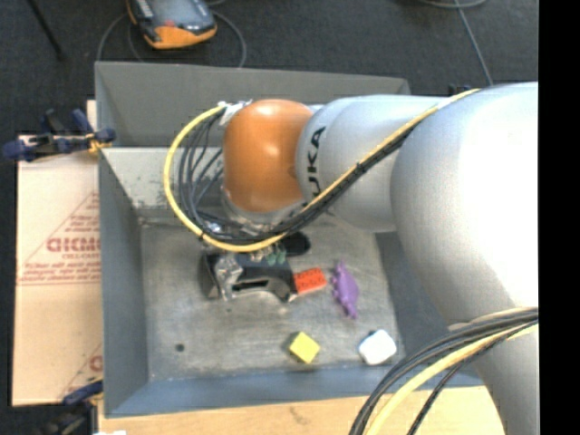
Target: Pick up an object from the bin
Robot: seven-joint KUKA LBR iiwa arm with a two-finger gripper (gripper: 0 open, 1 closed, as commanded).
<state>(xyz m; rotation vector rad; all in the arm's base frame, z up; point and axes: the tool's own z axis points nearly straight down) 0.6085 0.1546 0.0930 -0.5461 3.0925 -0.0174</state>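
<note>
**Four loose pieces lie by arm (390, 166) in bin (122, 270)**

One orange cover (263, 157) and a loop of cables (181, 170) hide much of the gripper (246, 284), low at mid-bin; whether it is spread or pressed together cannot be told. Letters "UKA" read on the arm, the first hidden. Counted on the floor are one orange block (311, 281) just right of the gripper, one purple figure (345, 291) beside it, and one yellow cube (304, 348) and one white block (378, 346) toward the view's lower wall.

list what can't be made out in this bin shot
All in the camera view:
1. The back floor of the bin is hidden under the orange cover and cables.
2. The bin's right side is largely covered by the arm.
3. The dark green thing behind the end effector is half hidden by cables, so its kind is unclear.
</note>
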